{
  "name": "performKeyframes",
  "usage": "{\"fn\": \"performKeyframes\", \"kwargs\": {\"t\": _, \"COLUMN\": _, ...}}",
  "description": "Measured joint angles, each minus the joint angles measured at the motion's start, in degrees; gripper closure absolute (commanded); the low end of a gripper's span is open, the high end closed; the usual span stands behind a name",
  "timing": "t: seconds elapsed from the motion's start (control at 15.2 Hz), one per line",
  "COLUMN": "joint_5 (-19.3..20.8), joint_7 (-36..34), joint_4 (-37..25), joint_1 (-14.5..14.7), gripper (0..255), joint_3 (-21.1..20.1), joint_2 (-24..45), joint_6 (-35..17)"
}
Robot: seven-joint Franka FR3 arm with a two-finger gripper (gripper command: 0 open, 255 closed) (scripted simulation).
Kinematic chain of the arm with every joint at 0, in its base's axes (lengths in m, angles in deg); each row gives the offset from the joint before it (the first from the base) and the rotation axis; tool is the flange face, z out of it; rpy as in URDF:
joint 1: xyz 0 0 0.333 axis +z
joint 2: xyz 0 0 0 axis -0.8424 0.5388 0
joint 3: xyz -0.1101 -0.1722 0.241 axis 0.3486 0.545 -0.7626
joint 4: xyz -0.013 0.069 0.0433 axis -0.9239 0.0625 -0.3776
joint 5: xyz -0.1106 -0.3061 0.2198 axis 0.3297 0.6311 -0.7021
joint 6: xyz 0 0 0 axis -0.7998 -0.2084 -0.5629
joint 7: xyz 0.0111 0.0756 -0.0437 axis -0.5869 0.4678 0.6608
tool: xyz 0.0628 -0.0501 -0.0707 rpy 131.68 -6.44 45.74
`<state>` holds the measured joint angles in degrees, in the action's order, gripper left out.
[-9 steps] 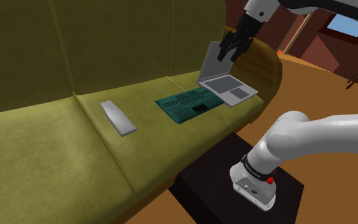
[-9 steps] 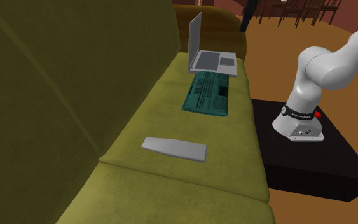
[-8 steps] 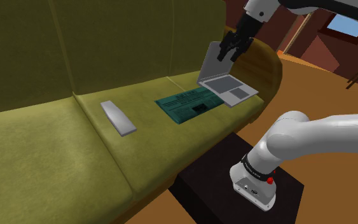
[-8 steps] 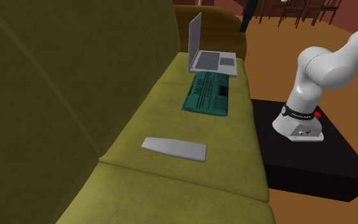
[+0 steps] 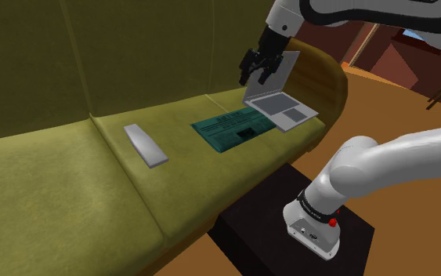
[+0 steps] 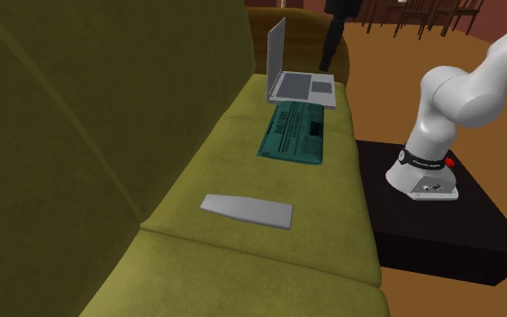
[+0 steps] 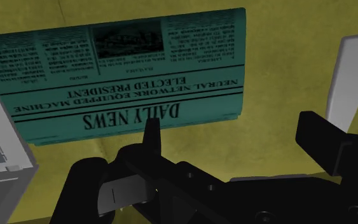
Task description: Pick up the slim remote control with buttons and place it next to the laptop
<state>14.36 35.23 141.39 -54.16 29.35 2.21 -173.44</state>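
- The jaws stood wide apart, holding nothing, above the sofa point(image 5: 46, 188) and close by the open laptop point(image 5: 283, 108); a careless swing could have knocked its upright screen.
- The remote point(image 5: 146, 146), a slim grey slab, lay flat on the seat cushion, well apart from the laptop, beyond the teal newspaper point(image 5: 233, 129); being thin on a soft cushion, it might have slipped the pinch.
- The sofa was olive, the floor point(image 5: 195, 263) brown, the stand point(image 5: 281, 235) black.

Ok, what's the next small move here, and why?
Probably carry the end effector over the newspaper toward the remote: it hangs open near the laptop, and the remote lies untouched on the sofa.
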Motion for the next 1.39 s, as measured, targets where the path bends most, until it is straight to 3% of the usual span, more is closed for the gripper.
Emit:
{"fn": "performKeyframes", "kwargs": {"t": 0.66, "joint_5": -0.19, "joint_7": -9.19, "joint_4": -5.98, "joint_1": 2.07, "gripper": 0, "joint_3": -9.58, "joint_2": 17.78, "joint_6": -9.43}}
{"fn": "performKeyframes", "kwargs": {"t": 1.39, "joint_5": 7.75, "joint_7": -21.52, "joint_4": -19.98, "joint_1": 4.86, "gripper": 0, "joint_3": -17.12, "joint_2": 41.25, "joint_6": -14.64}}
